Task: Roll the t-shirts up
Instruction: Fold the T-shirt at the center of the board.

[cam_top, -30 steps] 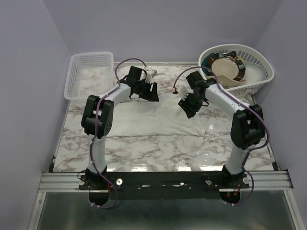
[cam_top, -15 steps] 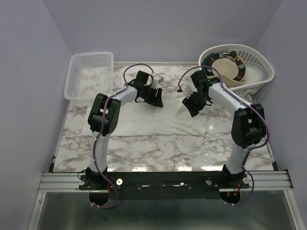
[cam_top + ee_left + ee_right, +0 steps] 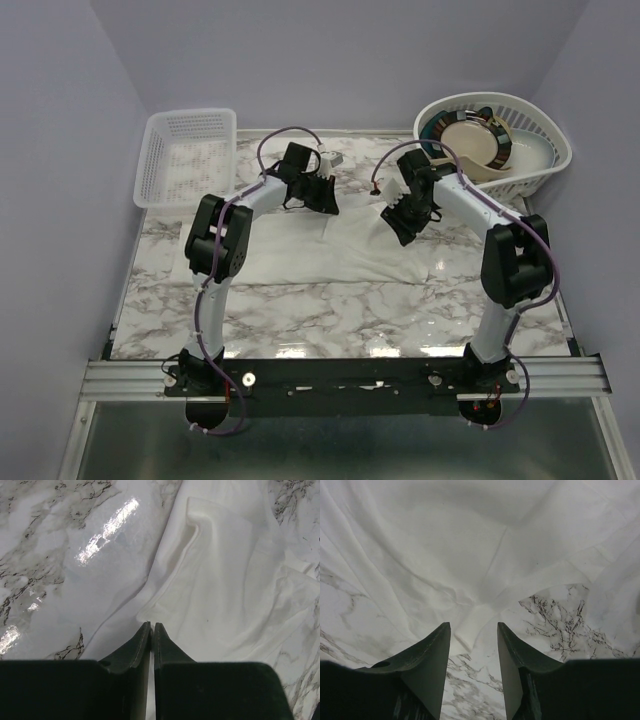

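Observation:
A white t-shirt (image 3: 330,250) lies crumpled flat across the middle of the marble table (image 3: 330,320). My left gripper (image 3: 325,197) is low at the shirt's far edge. In the left wrist view its jaws (image 3: 151,625) are pressed nearly together at a corner of the t-shirt (image 3: 225,580), with only a thin sliver of white showing between them. My right gripper (image 3: 400,222) hovers at the far right part of the shirt. In the right wrist view it stands open (image 3: 473,625), and a small folded flap of the t-shirt (image 3: 445,555) lies between its fingertips.
An empty white mesh basket (image 3: 185,155) stands at the back left corner. A white oval basket (image 3: 500,140) holding plates and bowls stands at the back right, close behind my right arm. Bare marble shows along the near side.
My left gripper shifted right along the shirt's far edge, and its jaws went from open to nearly together on the cloth. The right gripper edged slightly to the right and stayed open.

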